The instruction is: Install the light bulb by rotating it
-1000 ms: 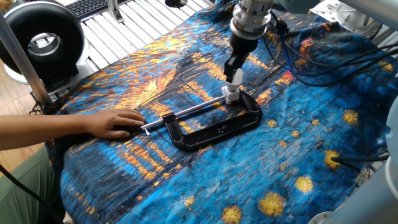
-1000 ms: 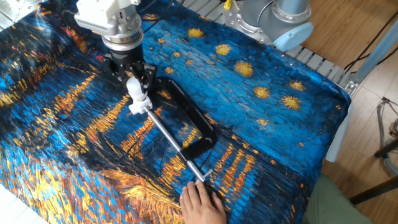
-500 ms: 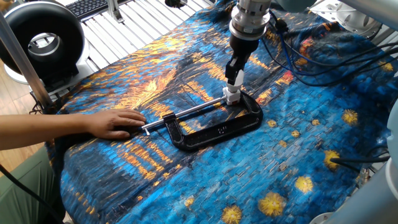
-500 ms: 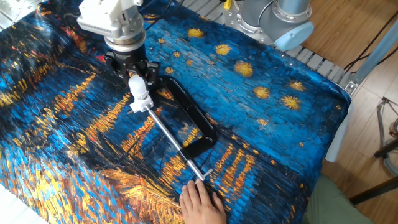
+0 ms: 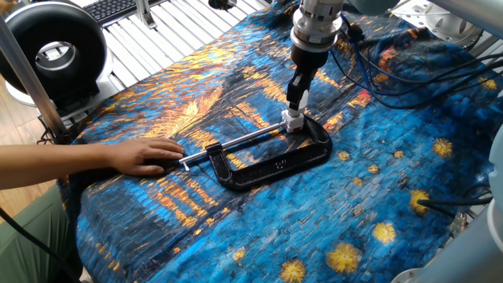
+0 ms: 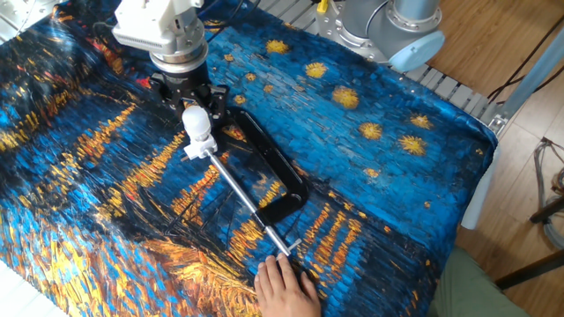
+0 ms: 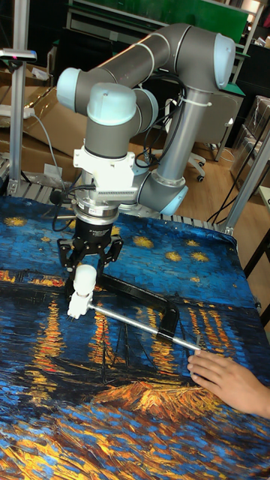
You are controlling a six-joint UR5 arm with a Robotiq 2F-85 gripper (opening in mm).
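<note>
The light bulb [image 6: 195, 121], a small white globe, stands upright on the white socket block [image 6: 199, 148] at one end of the black C-clamp [image 6: 275, 169]. My gripper [image 6: 196, 107] points straight down over it, fingers shut on the light bulb [image 7: 85, 277]. In one fixed view a dark finger [image 5: 299, 89] hides most of the bulb, and only the socket block [image 5: 292, 120] shows below it. The clamp [image 5: 277, 163] lies flat on the painted cloth.
A person's hand [image 5: 146, 155] presses on the handle end of the clamp's screw rod [image 5: 236, 142]. A black round fan [image 5: 53, 52] stands at the table's far left. Cables [image 5: 393, 72] trail behind the arm. The cloth's edge [image 6: 480, 167] drops off near the robot base [image 6: 392, 25].
My gripper has turned about its vertical axis while staying over the socket; in one fixed view the bulb showed between the fingers earlier, and a finger now covers it. The clamp and hand have not moved.
</note>
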